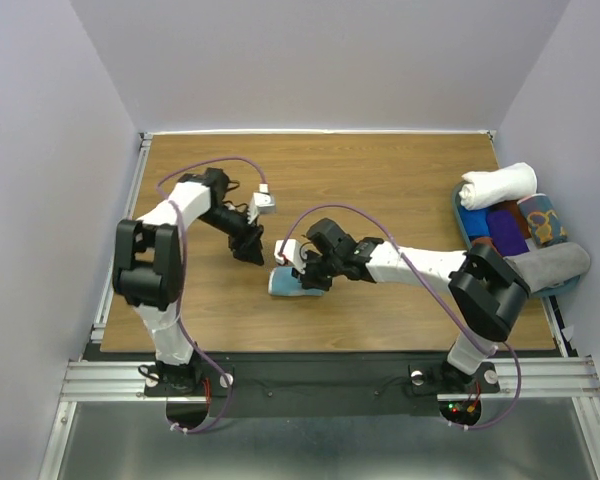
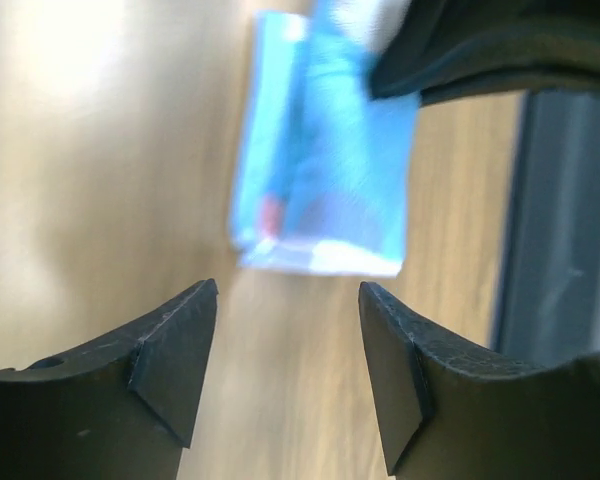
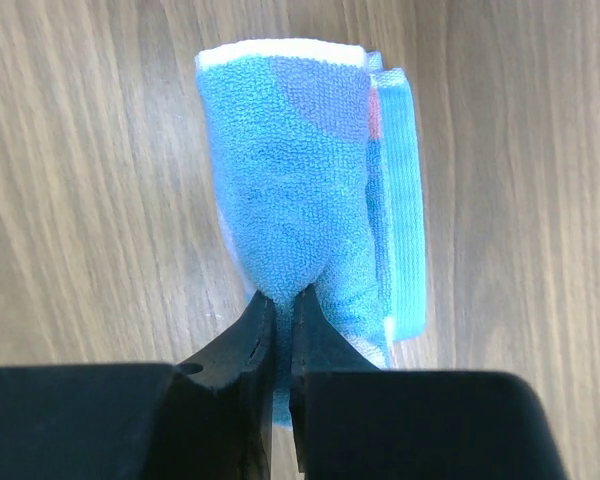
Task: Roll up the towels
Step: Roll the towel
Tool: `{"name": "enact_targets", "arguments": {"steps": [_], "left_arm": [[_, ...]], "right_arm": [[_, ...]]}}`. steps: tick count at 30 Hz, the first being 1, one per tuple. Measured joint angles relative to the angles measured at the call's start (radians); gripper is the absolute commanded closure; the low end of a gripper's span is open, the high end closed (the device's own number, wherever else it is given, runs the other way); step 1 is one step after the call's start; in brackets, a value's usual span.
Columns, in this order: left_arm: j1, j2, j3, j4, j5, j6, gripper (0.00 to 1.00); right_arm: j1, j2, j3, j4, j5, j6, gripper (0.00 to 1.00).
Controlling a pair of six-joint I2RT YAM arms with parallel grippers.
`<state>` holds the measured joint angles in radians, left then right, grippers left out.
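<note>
Wood-grain table [image 1: 380, 190]; folded blue terry towel [image 3: 300, 180] pinched by right hand [image 3: 282, 302].

blurred: folded light-blue terry towel [image 2: 320, 190], print unreadable in left wrist view | hidden: one corner there behind black right gripper [image 3: 280, 335]; pinched fold's tip between its fingers [image 3: 235, 355] in right wrist view | top view: towel partly under that gripper

Overhead light: bright and even; only faint shadows lay on the table [image 1: 400, 190].
Left wrist: the towel [image 2: 320, 170] ahead of the fingers [image 2: 175, 350] was smeared with blur; glare whitened the wood ahead-left.
Right wrist: sharp; towel weave was crisp beyond the dark fingertips [image 3: 235, 370].
</note>
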<state>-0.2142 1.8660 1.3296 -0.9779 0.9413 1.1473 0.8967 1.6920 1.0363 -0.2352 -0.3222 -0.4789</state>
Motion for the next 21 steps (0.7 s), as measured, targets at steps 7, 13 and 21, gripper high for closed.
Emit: {"name": "enact_targets", "arguments": {"steps": [7, 13, 21], "left_arm": [[0.097, -0.401, -0.259, 0.257, -0.084, -0.075, 0.30], [-0.082, -0.711, -0.510, 0.427, -0.206, -0.085, 0.28], [-0.353, -0.716, -0.634, 0.634, -0.380, -0.119, 0.27]], "right_arm": [[-0.080, 0.065, 0.082, -0.072, -0.146, 0.055, 0.99], [-0.151, 0.123, 0.137, -0.119, -0.287, 0.103, 1.00], [-0.172, 0.154, 0.164, -0.150, -0.365, 0.116, 1.00]]}}
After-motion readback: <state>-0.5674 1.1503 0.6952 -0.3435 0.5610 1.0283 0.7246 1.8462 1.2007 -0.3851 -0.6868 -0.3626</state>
